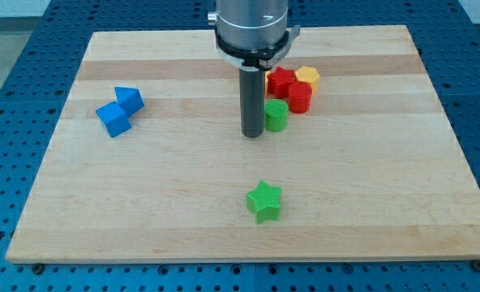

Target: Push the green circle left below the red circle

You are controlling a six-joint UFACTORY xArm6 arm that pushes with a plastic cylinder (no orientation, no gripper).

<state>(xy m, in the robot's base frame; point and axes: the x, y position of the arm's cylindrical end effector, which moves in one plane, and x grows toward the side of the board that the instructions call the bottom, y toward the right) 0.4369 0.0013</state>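
Observation:
The green circle (276, 115) is a small green cylinder right of the board's middle. My tip (252, 134) stands just to its left, touching or nearly touching it. The red circle (300, 96) sits just up and to the right of the green circle. A red star-like block (280, 81) is next to it, at the view's upper left of the red circle.
A yellow block (307, 77) sits behind the red blocks. Two blue blocks (129, 100) (113, 119) lie at the view's left. A green star (263, 201) lies near the view's bottom middle. The wooden board (386, 178) rests on a blue perforated table.

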